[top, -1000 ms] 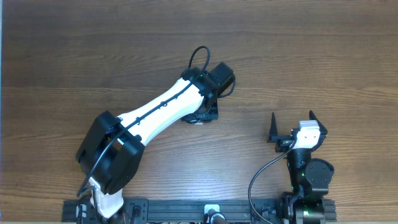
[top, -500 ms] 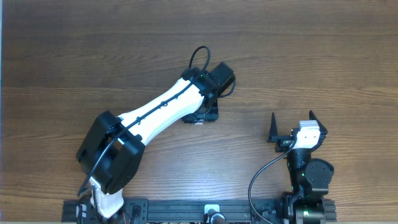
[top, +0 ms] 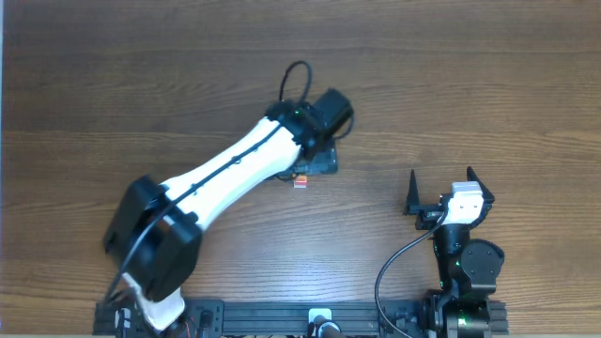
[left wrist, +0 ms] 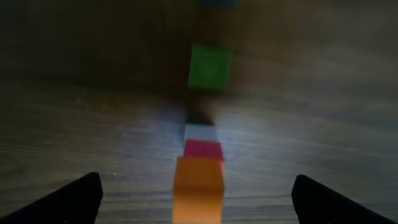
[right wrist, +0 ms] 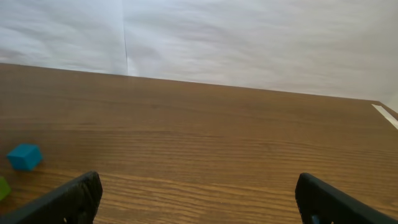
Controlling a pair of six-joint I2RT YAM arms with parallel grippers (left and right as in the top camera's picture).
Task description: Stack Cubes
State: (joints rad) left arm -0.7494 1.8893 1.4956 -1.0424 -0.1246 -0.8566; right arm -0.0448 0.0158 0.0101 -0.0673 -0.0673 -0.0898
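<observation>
A stack of cubes (left wrist: 199,168) stands on the wooden table, orange (left wrist: 198,190) on top, red (left wrist: 203,149) under it and a pale one (left wrist: 200,132) lowest. In the top view the stack (top: 300,182) peeks out just beside the left gripper (top: 317,161). That gripper (left wrist: 196,183) hovers above the stack, open, with nothing between its fingers. Beyond the stack lie a green cube (left wrist: 210,67) and the edge of a blue cube (left wrist: 217,2). The right gripper (top: 441,188) rests open near its base, far from the stack; its view catches the blue cube (right wrist: 25,156) and a sliver of the green cube (right wrist: 2,186).
The brown wooden table (top: 488,75) stretches wide around the cubes. A white backdrop (right wrist: 249,43) rises behind the table's far edge. The left arm's white link (top: 225,174) lies diagonally across the middle-left.
The left gripper has pulled up and away from the stack, which now shows beside it in the top view. The right arm has not moved.
</observation>
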